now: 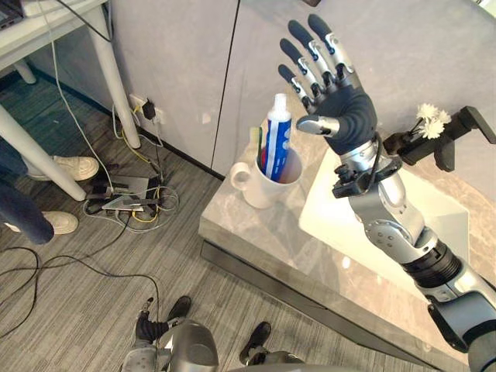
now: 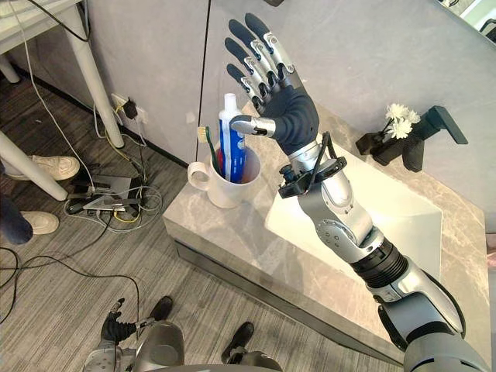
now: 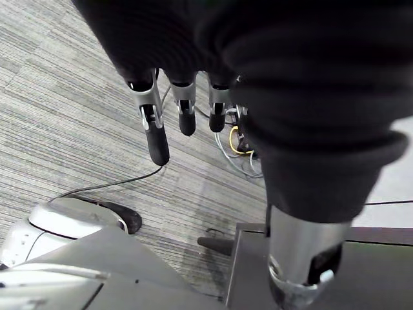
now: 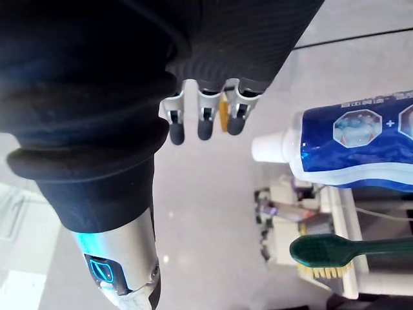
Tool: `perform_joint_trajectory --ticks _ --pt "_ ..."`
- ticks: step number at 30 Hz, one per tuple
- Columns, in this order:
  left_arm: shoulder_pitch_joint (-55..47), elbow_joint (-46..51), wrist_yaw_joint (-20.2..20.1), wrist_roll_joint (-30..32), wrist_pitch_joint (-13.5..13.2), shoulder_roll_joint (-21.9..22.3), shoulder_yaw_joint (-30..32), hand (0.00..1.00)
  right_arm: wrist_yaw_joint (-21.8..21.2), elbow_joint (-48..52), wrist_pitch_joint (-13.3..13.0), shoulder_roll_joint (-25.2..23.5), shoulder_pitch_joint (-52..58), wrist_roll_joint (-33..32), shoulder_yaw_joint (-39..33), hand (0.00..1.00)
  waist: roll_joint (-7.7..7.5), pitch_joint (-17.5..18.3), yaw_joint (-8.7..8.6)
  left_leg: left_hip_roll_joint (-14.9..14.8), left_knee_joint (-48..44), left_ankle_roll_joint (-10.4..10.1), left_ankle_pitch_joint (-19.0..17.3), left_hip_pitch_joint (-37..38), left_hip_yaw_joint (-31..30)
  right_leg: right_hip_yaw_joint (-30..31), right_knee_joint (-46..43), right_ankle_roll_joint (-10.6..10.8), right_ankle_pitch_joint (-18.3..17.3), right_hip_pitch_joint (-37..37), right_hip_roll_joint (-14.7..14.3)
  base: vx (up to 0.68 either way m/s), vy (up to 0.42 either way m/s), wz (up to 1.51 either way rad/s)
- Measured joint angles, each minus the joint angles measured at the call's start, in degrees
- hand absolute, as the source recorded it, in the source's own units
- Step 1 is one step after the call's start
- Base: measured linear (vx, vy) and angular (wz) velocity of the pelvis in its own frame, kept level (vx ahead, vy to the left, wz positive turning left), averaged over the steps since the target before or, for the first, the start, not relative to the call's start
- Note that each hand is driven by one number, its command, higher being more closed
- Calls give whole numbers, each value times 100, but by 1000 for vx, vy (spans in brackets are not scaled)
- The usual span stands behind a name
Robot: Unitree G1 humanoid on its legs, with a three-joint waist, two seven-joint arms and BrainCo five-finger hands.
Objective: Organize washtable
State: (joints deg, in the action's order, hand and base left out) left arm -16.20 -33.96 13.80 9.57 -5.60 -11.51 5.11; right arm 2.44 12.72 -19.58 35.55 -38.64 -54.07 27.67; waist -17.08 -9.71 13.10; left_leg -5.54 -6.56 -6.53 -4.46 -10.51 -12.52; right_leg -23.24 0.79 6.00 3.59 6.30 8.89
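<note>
One round white mug (image 1: 262, 194), smooth blue tube (image 1: 277, 147) inside; right hand (image 1: 350, 108) fingers splayed, left hand (image 3: 155, 129) fingers splayed.

Washtable (image 1: 256, 232) stands against the wall, with open floor to its left. 1 sink (image 1: 387, 225) is set into the top, right of centre. 1 mug (image 1: 260, 186) stands on the counter at the left end, left of the sink. In the mug stand 1 toothpaste tube (image 1: 276, 143), upright, and 1 toothbrush (image 1: 256, 143) just left of it. Behind the sink sits 1 faucet (image 1: 465, 132), with flowers (image 1: 432, 122) just left of it. Right hand (image 1: 345, 108) is above the counter, just right of the mug. On the floor to the left, cables (image 1: 124, 203) lie by the wall beside a desk leg (image 1: 116, 77). A person's 2 shoes (image 1: 74, 167) rest further left. Left hand (image 3: 155, 123) hangs over the floor.
</note>
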Motion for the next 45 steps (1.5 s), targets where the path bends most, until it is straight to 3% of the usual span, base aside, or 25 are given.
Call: perform_joint_trajectory --ticks 5,8,11,17,21,25,28,30,32,34,40,43,45 --pt "-1 -99 6 0 6 -5 14 0 28 175 -17 12 49 1 -510 0 25 31 -141 -4 -1 0 0 47 78 78 0 -7 29 3 1 -24 -2 -8" --pt "-1 -167 8 -1 12 -4 25 0 48 403 -86 85 346 9 -1421 0 61 76 -224 5 0 1 -1 94 182 171 8 2 62 13 17 -34 7 -14" --pt "3 -332 9 -114 18 50 38 0 142 413 -265 78 980 19 -2389 0 169 345 -319 9 14 7 -9 104 304 306 14 11 91 88 28 -7 9 -20" --pt "18 -900 15 -849 19 371 681 0 665 368 -349 -429 2788 370 -4475 0 698 689 -761 -38 77 43 -58 333 672 663 27 -4 138 107 -6 -12 1 -29" --pt "-4 -1221 -24 -1201 16 461 1101 0 1036 49 -308 -1052 3744 1086 -5515 0 928 829 -936 -73 163 56 -92 528 984 970 93 -15 195 123 -53 -7 -2 -44" --pt "-31 -1382 -267 -1694 -29 676 1849 0 1742 -589 144 -1785 4637 2531 -6821 0 1046 974 -940 -114 268 64 -150 762 1429 1294 149 -18 235 121 -98 -10 4 -46" --pt "-52 -1381 -399 -1995 -175 907 2244 0 2198 -1067 517 -2187 5084 3634 -7238 0 1103 1111 -954 -148 252 58 -226 899 1634 1436 144 -14 236 83 -130 22 9 -32" --pt "-40 -1382 -469 -2093 -235 1019 2331 0 2269 -1586 678 -2344 5251 3954 -7224 0 1117 1139 -955 -164 242 59 -264 988 1731 1495 145 -19 229 32 -143 14 8 -19" --pt "-18 -1391 -542 -2195 -236 1103 2389 0 2232 -2279 852 -2549 5345 4156 -7204 0 1151 1179 -951 -164 242 67 -296 1037 1763 1510 151 -23 209 -20 -121 1 20 -7" --pt "1 -1410 -648 -2353 -238 1127 2438 0 1953 -3399 1172 -2875 5422 4299 -7197 0 1220 1289 -935 -156 243 83 -322 1041 1770 1503 162 -19 202 -32 -87 0 0 0" --pt "260 -1736 -750 -2547 -247 1136 2463 0 1126 -6047 1702 -3671 5373 4343 -7077 0 1419 1383 -913 -129 243 134 -370 1082 1650 1297 235 -40 176 -202 -64 23 1 12" --pt "380 -1757 -741 -2653 -246 1262 2558 0 795 -6854 1998 -4057 5401 4519 -6572 0 1523 1362 -932 -93 249 129 -361 1125 1415 1055 233 7 93 -393 17 48 14 37" --pt "482 -1752 -730 -2696 -247 1389 2574 0 727 -6869 2004 -3929 5421 4571 -6366 0 1591 1354 -910 -36 237 140 -365 1128 1319 938 219 30 70 -463 48 38 25 37"
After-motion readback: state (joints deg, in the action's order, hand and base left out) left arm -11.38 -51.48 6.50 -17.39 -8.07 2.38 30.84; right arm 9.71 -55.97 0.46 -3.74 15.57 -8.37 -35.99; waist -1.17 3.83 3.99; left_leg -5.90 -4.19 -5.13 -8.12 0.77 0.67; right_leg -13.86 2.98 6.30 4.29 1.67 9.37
